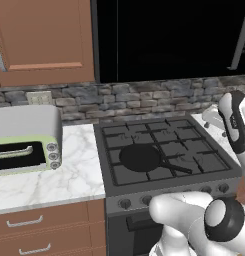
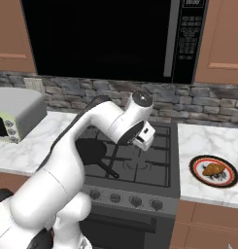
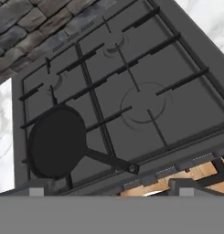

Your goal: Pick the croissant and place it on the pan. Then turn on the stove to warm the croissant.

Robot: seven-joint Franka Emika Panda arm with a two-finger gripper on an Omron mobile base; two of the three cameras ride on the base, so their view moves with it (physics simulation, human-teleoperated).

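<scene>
The croissant (image 2: 213, 168), a small golden-brown lump, lies on a round white plate with a red rim (image 2: 193, 164) on the counter right of the stove (image 2: 154, 165). The black pan (image 1: 140, 157) sits on the stove's front left burner with its thin handle pointing front right. It shows again in the hand view (image 3: 56, 141), and in the right base view the pan (image 2: 91, 150) is partly behind my arm. My gripper (image 3: 111, 189) hangs open above the middle of the stove (image 3: 141, 105), its fingertips wide apart with nothing between them. It is well left of the croissant.
A pale green and grey toaster oven (image 1: 26, 140) stands on the marble counter left of the stove (image 1: 194, 135). Round knobs (image 2: 135, 201) line the stove's front. A black microwave (image 2: 106, 39) hangs above, with a stone backsplash behind.
</scene>
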